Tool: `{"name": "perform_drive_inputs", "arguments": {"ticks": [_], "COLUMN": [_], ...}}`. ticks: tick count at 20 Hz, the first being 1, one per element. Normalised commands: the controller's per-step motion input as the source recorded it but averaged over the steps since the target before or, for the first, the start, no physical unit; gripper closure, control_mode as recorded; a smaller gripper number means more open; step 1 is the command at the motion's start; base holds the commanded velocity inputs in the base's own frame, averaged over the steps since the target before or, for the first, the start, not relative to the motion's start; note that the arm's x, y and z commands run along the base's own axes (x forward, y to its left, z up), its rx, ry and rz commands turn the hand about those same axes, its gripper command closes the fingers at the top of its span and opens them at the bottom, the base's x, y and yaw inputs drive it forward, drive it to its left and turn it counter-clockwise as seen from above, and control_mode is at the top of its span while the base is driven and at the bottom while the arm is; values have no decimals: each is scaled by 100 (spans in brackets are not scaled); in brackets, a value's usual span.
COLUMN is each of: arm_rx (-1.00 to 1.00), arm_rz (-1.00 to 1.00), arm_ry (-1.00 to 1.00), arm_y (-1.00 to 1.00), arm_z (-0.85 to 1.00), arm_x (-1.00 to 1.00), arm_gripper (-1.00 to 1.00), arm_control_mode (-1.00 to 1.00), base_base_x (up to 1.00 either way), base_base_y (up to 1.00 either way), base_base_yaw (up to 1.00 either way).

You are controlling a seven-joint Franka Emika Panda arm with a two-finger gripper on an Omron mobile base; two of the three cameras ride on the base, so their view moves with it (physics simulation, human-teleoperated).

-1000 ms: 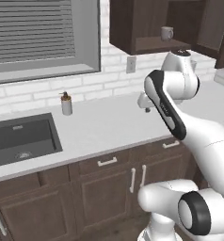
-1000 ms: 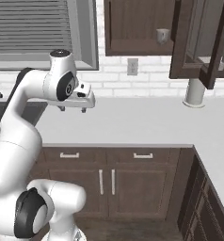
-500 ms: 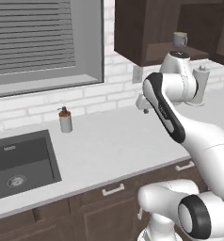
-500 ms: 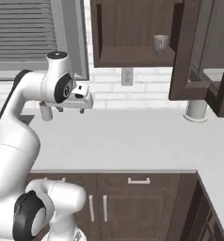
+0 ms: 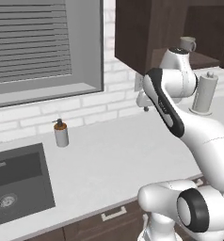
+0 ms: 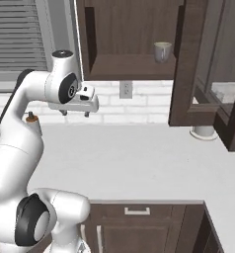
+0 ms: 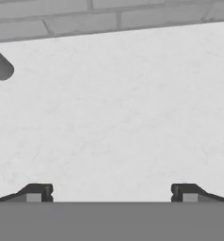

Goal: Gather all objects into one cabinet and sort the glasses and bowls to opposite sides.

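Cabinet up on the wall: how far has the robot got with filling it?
Done: the cabinet stands open, one cup on its shelf. In hand: nothing; the gripper hangs open above the bare counter. Left: any other cups and the bowl, then sorting them to opposite sides.

Dark wood cabinet point(image 6: 132, 66), matt grain; pale speckled stone-like counter point(image 6: 139, 163), smooth; glossy cream cup point(image 6: 162, 51); matt white brick wall point(image 5: 85, 110)

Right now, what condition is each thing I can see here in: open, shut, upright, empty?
Gripper: open, holding nothing.
Cabinet door: swung open.
Cream cup: upright on the cabinet shelf.
Soap dispenser: upright on the counter.
Sink: empty.
Paper towel roll: standing upright.
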Motion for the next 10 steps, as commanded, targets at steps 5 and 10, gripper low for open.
{"name": "perform_drive_inputs", "arguments": {"ticks": [5,10], "arm_rx": [0,0], "arm_rz": [0,0], "arm_ry": [0,0], "arm_y": [0,0], "arm_z": [0,0], "arm_x": [0,0], "arm_gripper": [-100,-100], "arm_control_mode": [100,100], "base_base_x": [4,2], "base_base_y": [-3,-73], "base_base_yaw": [0,-5]}}
